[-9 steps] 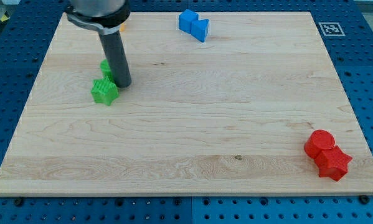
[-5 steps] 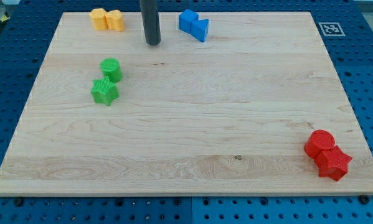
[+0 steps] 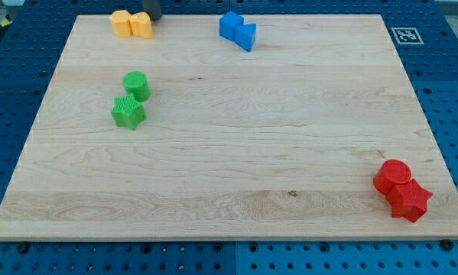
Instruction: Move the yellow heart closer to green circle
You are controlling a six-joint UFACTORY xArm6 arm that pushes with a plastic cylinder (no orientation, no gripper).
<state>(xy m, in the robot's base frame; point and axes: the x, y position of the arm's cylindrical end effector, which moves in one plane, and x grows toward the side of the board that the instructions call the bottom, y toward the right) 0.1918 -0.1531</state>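
My tip (image 3: pixel 152 18) touches the yellow heart (image 3: pixel 141 24) at the bench's (image 3: pixel 229 176) top-left corner. The green circle (image 3: pixel 137 84) sits near the left edge. There are no jaws, only the rod.

Lab: blue perforated bench (image 3: pixel 14 69), fiducial tag (image 3: pixel 407 35).

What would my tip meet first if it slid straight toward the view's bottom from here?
Probably the yellow heart: my tip sits just behind its right edge. Depth is unclear, so it may only graze it.
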